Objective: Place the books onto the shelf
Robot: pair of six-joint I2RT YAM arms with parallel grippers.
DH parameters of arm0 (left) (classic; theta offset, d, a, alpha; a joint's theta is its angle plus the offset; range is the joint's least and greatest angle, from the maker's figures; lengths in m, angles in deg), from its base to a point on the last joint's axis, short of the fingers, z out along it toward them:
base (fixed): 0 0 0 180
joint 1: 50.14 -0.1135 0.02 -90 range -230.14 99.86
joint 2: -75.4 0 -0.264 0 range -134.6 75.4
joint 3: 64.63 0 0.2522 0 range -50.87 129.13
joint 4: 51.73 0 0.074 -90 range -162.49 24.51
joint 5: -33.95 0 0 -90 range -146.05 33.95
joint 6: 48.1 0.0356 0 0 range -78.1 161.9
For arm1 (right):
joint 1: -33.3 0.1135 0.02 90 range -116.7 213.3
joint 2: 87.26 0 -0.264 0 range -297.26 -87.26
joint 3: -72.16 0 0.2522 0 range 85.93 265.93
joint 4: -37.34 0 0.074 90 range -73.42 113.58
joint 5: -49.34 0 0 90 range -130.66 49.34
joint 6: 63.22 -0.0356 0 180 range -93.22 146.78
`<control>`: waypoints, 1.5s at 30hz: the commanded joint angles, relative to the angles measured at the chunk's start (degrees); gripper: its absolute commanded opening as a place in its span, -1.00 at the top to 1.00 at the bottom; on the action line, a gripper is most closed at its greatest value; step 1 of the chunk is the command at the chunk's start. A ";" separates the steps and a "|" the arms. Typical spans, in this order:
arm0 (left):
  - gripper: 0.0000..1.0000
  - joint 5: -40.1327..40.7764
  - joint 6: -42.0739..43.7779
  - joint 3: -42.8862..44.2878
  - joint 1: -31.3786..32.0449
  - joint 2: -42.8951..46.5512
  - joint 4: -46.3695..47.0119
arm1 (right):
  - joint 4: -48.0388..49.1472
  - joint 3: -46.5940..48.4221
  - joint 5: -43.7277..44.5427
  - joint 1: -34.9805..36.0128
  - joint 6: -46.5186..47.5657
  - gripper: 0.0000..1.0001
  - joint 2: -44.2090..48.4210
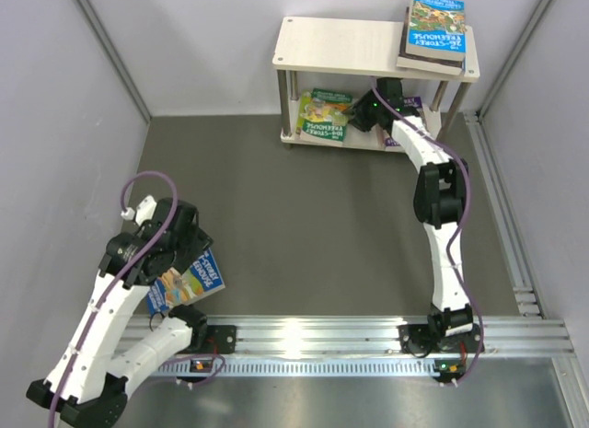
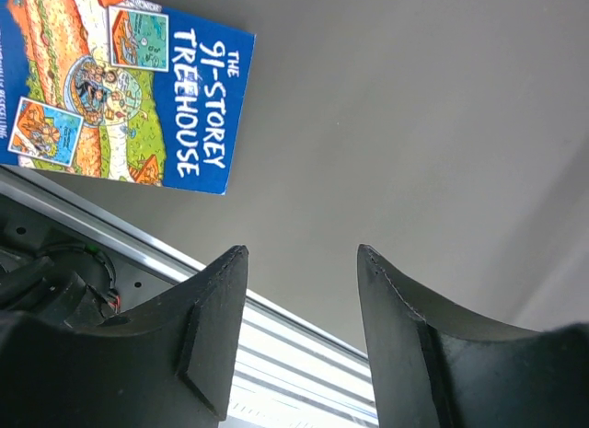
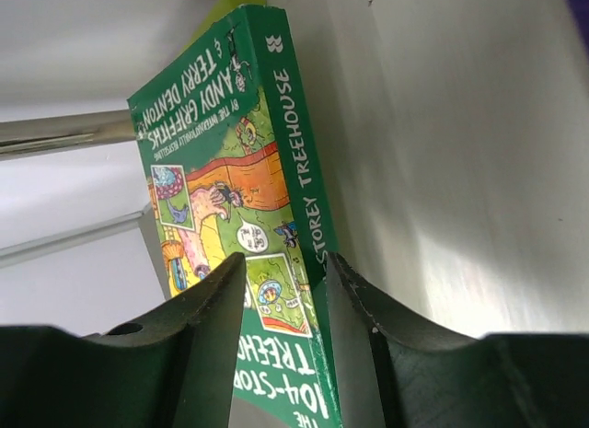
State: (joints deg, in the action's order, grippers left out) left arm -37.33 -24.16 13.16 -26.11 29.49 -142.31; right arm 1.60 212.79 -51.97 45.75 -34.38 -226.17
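Observation:
The shelf stands at the back. A blue book tops a small stack on the right end of its upper board. On the lower board lies a green book, and a purple one is half hidden behind my right arm. My right gripper reaches into the lower tier. In the right wrist view the gripper is part open at the spine edge of the green book. Another blue book lies flat on the floor by my left arm. My left gripper hangs open and empty beside it.
An aluminium rail runs along the near edge under both arm bases, also seen below the left fingers as the rail. Grey walls close in on the left, right and back. A silver shelf post stands left of the green book.

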 commanded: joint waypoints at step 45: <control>-0.96 0.18 4.60 -6.72 -4.84 -12.70 1.23 | 13.72 -63.65 -8.89 14.17 14.67 -0.99 50.48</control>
State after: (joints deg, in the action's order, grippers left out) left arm -37.66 -23.36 7.39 -26.85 21.36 -142.22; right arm 17.40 154.33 -57.42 57.33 -22.01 -178.72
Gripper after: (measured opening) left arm 0.952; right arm 0.996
